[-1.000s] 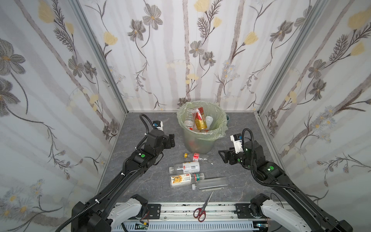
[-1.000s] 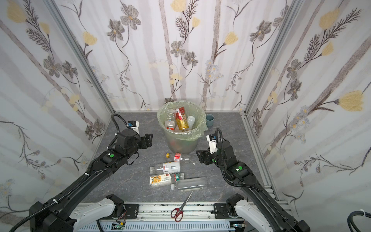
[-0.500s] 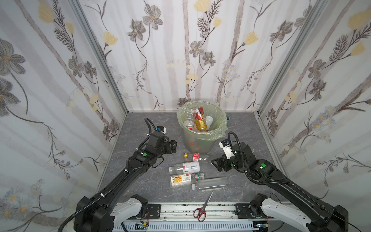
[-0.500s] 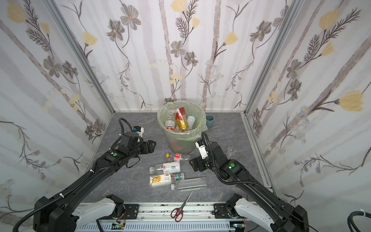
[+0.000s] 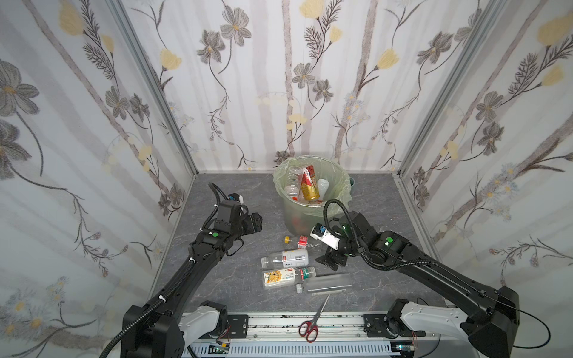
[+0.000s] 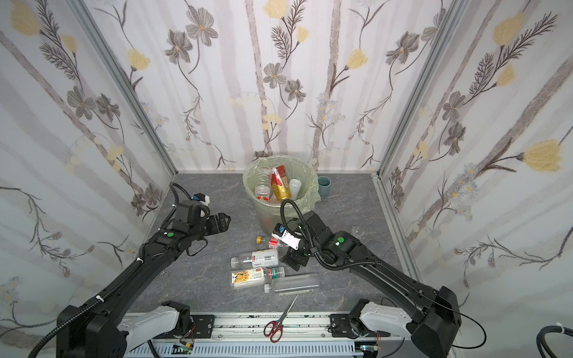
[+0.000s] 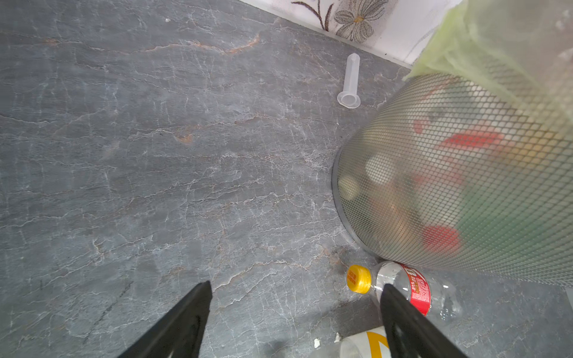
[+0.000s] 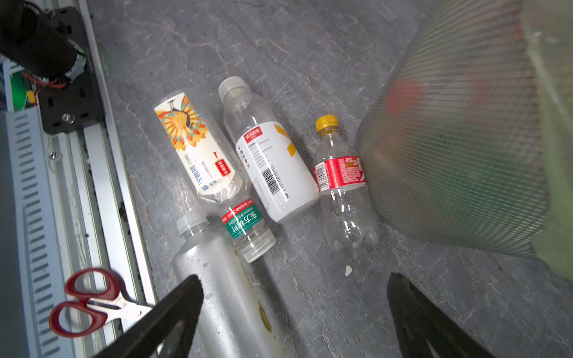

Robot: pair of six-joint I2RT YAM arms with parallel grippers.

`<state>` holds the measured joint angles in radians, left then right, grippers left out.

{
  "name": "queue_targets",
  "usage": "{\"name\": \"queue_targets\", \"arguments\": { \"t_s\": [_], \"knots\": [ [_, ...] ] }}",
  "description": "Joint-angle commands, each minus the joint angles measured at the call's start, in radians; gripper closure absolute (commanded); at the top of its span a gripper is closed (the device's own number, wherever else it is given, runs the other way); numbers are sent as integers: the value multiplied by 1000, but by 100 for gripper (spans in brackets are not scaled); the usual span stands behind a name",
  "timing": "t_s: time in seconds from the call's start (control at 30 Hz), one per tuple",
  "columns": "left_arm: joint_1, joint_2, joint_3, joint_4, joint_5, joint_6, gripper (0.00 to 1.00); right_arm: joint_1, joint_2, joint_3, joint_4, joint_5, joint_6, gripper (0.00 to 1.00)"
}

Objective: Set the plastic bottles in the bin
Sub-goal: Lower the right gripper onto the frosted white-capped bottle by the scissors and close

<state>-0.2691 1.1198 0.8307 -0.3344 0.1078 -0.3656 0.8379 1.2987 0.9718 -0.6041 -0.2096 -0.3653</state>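
Observation:
The bin point(image 5: 294, 217), mesh-walled and lined with a green bag, stands at the back middle with several bottles inside. Lying on the floor in front of it are a yellow-capped red-labelled bottle point(image 8: 341, 173), a white-labelled one point(image 8: 269, 155), a sunflower-labelled one point(image 8: 198, 145) and a frosted one point(image 8: 223, 279). My right gripper point(image 8: 294, 277) hangs open low over the floor, one finger above the frosted bottle. My left gripper point(image 7: 294, 285) is open and empty, left of the yellow-capped bottle point(image 7: 409, 285).
Red-handled scissors point(image 5: 310, 322) lie on the front rail. A teal cup point(image 6: 324, 185) stands to the right of the bin. A clear plastic tube point(image 7: 350, 82) lies near the back wall. The cell walls close in on three sides.
My right gripper has swung left and down from beside the bin to the bottles on the floor, opening wider. My left gripper has shifted slightly away from the middle.

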Motion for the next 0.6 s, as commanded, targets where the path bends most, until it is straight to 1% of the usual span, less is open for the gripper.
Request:
{"name": "queue_targets", "arguments": {
  "t_s": [0.0, 0.1, 0.3, 0.4, 0.57],
  "knots": [
    [22, -12, -7, 6, 20, 19, 12, 28, -13, -15, -64, -57, -142, 6],
    [37, -18, -19, 6, 24, 14, 12, 40, 7, -6, -102, -49, -143, 5],
    [42, -3, -7, 16, 21, -3, 12, 134, 121, -26, -174, 12, -154, 6],
    [50, -5, -1, 20, 10, 0, 12, 163, 169, -46, -157, 31, -162, 7],
    [58, -5, -4, 22, 14, -1, 12, 166, 195, -61, -80, 46, -143, 8]
  ]
}}
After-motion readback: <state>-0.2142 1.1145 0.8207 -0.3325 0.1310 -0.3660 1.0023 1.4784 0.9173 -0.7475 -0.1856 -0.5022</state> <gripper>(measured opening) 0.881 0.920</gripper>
